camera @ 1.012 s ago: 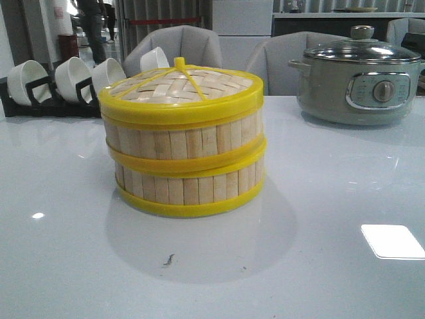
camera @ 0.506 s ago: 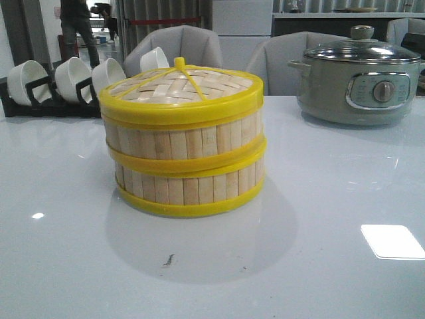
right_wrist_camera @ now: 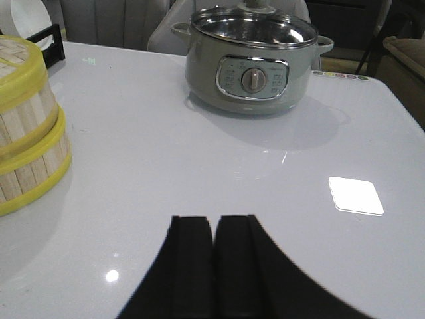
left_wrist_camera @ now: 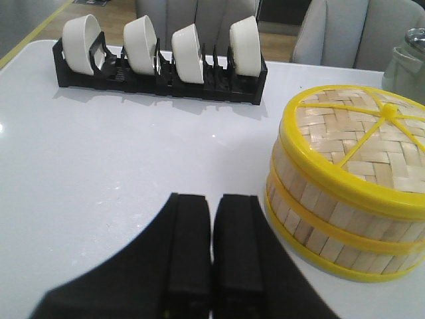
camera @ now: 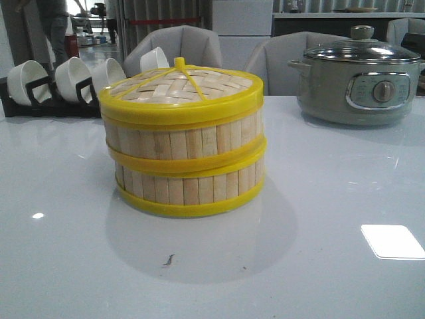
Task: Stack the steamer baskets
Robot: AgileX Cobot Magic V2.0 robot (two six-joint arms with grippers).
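Two steamer baskets stand stacked in the middle of the white table, the upper basket (camera: 182, 139) resting squarely on the lower basket (camera: 189, 186). A flat woven bamboo lid (camera: 180, 86) with a yellow rim caps the stack. In the left wrist view the stack (left_wrist_camera: 345, 199) sits just beside my left gripper (left_wrist_camera: 212, 198), which is shut and holds nothing. My right gripper (right_wrist_camera: 214, 219) is also shut and empty, well apart from the stack (right_wrist_camera: 26, 139). Neither gripper shows in the front view.
A black rack with several white bowls (camera: 66, 83) stands at the back left (left_wrist_camera: 159, 63). A grey-green electric pot with a glass lid (camera: 358, 80) sits at the back right (right_wrist_camera: 255, 66). Grey chairs stand behind the table.
The baskets and my left arm have not moved. My right arm has come down and its gripper has closed, and a person in the far background has shifted.
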